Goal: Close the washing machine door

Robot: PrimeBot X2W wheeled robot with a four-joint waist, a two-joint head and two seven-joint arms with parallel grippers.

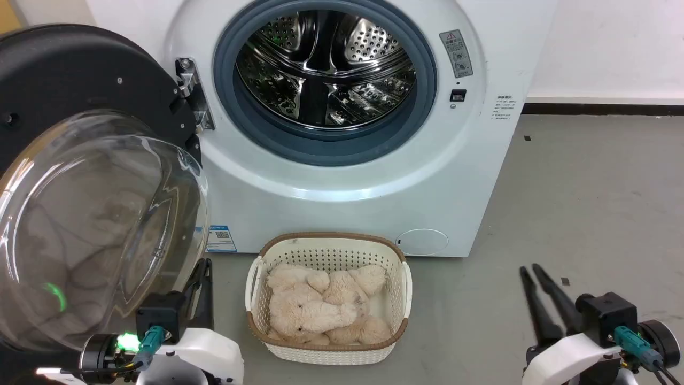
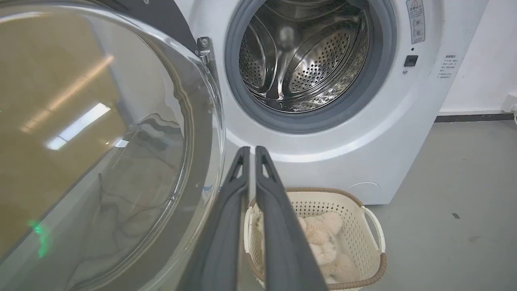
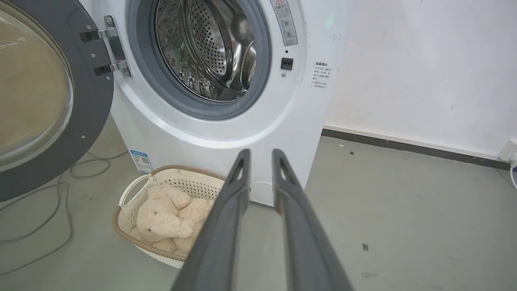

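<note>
The washing machine (image 1: pixel 347 182) is a white front-loader with its grey-ringed steel drum (image 1: pixel 326 69) exposed. The washing machine door (image 1: pixel 80 80) stands swung wide open on its metal hinge (image 1: pixel 192 93) at the left, its clear glass bowl (image 1: pixel 101 230) bulging toward me. My left gripper (image 1: pixel 203 263) is low beside the bowl's lower right edge, shut and empty. In the left wrist view its tips (image 2: pixel 251 148) point at the machine front, with the door (image 2: pixel 101 141) close on the left. My right gripper (image 1: pixel 529 268) hovers over the floor at the lower right, shut and empty, tips barely apart (image 3: pixel 260 151).
A white perforated basket (image 1: pixel 326 251) holding a beige plush toy (image 1: pixel 320 307) sits on the grey floor right before the machine, between my arms. A cable (image 3: pixel 60 210) trails on the floor under the door. A white wall (image 3: pixel 404 60) stands to the right of the machine.
</note>
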